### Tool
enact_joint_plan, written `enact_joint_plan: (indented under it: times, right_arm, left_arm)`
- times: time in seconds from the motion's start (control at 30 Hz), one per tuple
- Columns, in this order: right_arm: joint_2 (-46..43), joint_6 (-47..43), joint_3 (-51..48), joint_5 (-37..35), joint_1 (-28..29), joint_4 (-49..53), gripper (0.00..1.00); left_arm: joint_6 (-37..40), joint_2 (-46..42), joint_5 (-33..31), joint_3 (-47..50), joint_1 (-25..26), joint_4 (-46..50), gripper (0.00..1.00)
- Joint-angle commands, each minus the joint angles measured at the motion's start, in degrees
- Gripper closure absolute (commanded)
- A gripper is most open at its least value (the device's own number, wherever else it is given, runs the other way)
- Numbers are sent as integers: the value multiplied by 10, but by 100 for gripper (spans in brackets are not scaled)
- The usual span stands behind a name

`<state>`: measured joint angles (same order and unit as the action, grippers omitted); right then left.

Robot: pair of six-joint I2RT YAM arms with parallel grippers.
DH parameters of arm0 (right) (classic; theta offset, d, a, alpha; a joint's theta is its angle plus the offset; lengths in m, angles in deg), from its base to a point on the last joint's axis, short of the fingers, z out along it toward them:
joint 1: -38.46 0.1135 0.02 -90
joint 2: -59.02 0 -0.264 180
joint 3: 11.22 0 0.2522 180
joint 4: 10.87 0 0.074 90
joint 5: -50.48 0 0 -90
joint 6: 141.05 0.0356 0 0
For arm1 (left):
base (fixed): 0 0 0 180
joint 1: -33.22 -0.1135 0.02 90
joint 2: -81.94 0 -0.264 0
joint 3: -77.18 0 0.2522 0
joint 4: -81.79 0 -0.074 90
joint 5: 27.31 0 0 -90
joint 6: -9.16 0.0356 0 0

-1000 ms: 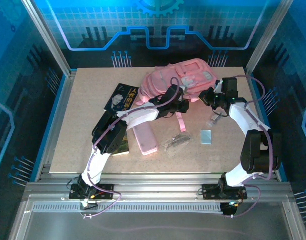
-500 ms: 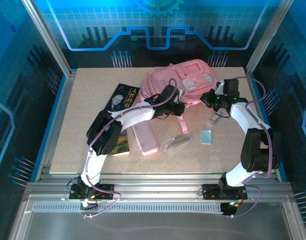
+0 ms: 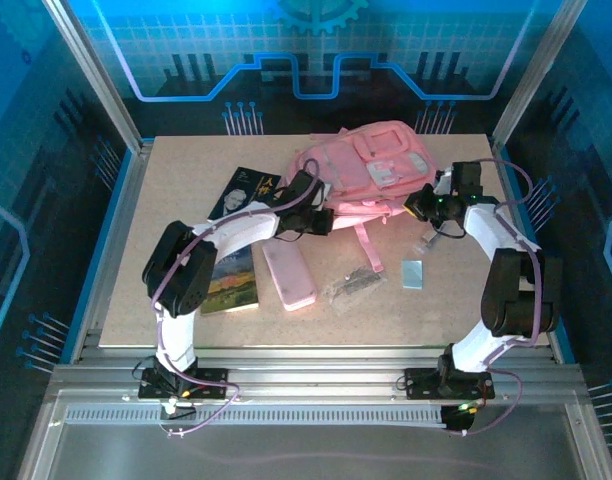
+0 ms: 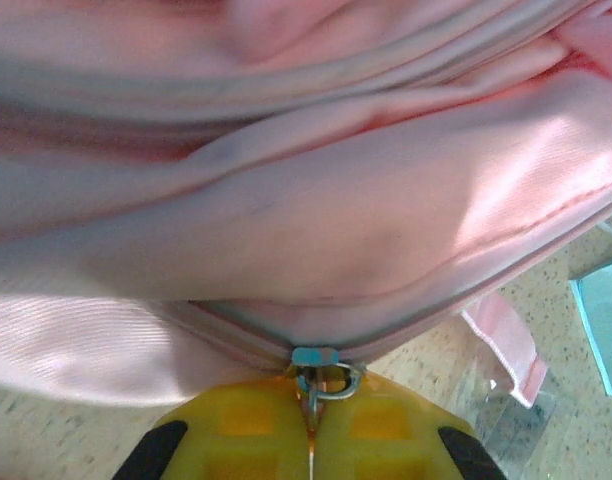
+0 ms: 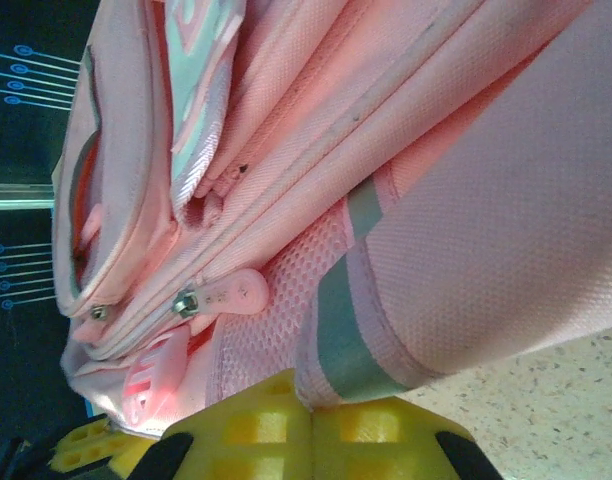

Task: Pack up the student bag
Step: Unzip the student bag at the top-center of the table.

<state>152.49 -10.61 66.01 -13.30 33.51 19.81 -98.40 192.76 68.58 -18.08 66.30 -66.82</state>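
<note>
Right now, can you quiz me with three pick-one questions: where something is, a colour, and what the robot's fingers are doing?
1. Where is the pink pencil case, compared with the student bag?
A) on the table, nearer the arms' bases
B) inside it
C) behind it

2. What colour is the small flat card?
A) red
B) light blue
C) black

3. What are the left fingers doing?
A) spread wide open
B) holding a cup
C) shut on the bag's zip pull

Answers: 1 A, it lies in front of the bag. 2 B, it looks pale blue. 3 C, the pull is pinched between them.
</note>
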Motion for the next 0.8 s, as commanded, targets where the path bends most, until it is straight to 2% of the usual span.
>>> enact_joint_plan:
  times: [0.0,0.07,0.1,0.17,0.2,0.3,0.37,0.5,0.63,0.77]
  right_arm:
    - [11,-8,32,-35,-29,-18,100]
    - [9,5,28,-18,-27,-26,96]
    - [5,10,24,-10,-26,-29,85]
    - [-12,21,15,-6,-25,-25,45]
    - [-22,23,9,-5,-26,-21,35]
    - [-65,30,-14,6,-29,-4,14]
    - [-98,39,-32,19,-28,10,10]
    - [-163,80,-84,35,-26,11,10]
    - [-207,158,-158,49,-9,-56,11]
    - [-198,234,-198,49,28,-140,16]
  left_arm:
    - [-4,-38,61,7,-8,70,100]
    - [-10,-36,92,-19,15,64,100]
    - [-10,-31,97,-36,28,64,100]
    - [-15,-13,108,-82,50,63,100]
    - [-19,-3,116,-103,58,62,100]
    - [-36,31,140,-161,69,53,100]
    - [-46,51,150,-193,73,45,100]
    - [-53,77,162,-231,81,36,100]
    - [-54,85,173,-239,90,31,100]
    - [-57,75,178,-224,97,23,100]
